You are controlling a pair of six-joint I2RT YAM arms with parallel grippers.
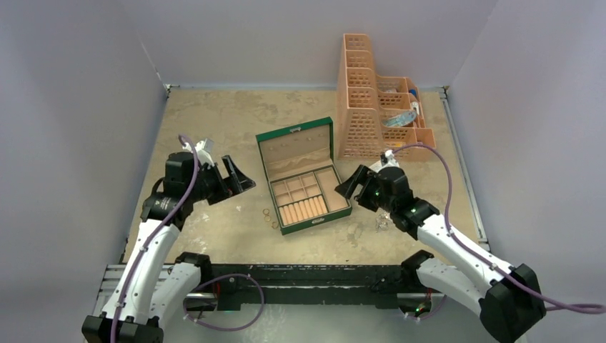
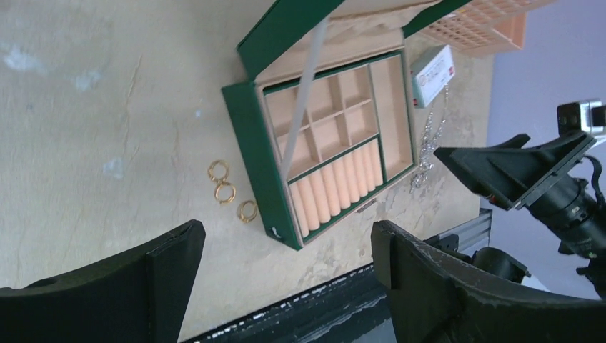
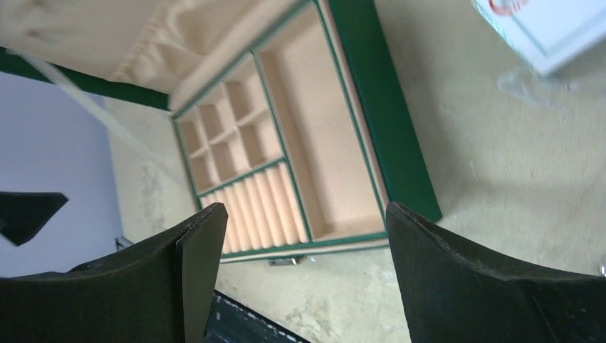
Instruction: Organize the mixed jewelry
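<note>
Three small gold rings [image 2: 225, 193] lie on the table just left of the open green jewelry box [image 2: 250, 143]; from above they show by its near-left corner [image 1: 269, 216]. Thin silvery chains [image 2: 429, 153] lie on the box's right side, near the right arm [image 1: 382, 223]. The box [image 1: 304, 218] has bare compartments and ring rolls. My left gripper [image 1: 241, 179] hovers left of the box, open and empty [image 2: 286, 232]. My right gripper [image 1: 349, 184] hovers over the box's right edge, open and empty [image 3: 304, 214].
An orange tiered basket rack [image 1: 371, 107] stands behind the box at the back right. A small white card box with red print [image 2: 434, 73] lies between rack and jewelry box, also in the right wrist view [image 3: 550, 28]. The box lid stands upright [image 1: 295, 146].
</note>
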